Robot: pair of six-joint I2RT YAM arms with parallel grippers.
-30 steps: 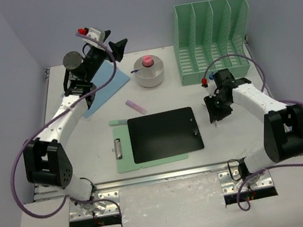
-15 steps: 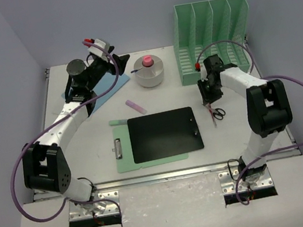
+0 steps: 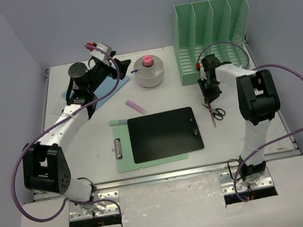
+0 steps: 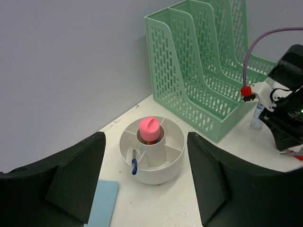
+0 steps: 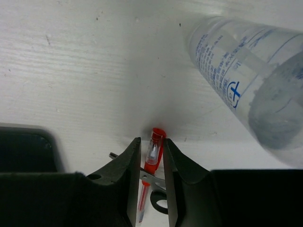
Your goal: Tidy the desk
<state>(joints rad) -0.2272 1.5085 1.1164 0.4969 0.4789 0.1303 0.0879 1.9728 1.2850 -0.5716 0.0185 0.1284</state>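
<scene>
— Desk location?
— Off-white top filling the centre of the top view. Lavender walls on three sides, metal rail along its bottom edge by the arm bases.
— Left gripper?
— Upper left of the top view, over the desk's far part. Fingers are spread wide with nothing between them. Its wrist view looks past them at a round white caddy, with a pink knob in the middle cup and a blue pen in an outer slot. Blue sheet at lower left of that view, just beside the caddy.
— Right gripper?
— Right of centre in the top view, pointing down at the desk, just below the green rack. Fingers are narrow, one on each side of a red pen lying on the desk. The finger on the frame's right looks to be touching it, with a sliver of gap on the other side. Can't tell if it's pinched.
— Around the pen?
— Scissors cross it at the bottom of the wrist view. Clear bottle at upper right there, near the pen but apart.
— Mid-desk?
— Black pad on a green clipboard, clip at left. Lilac eraser above the pad, pale green strip at the pad's upper left.
</scene>
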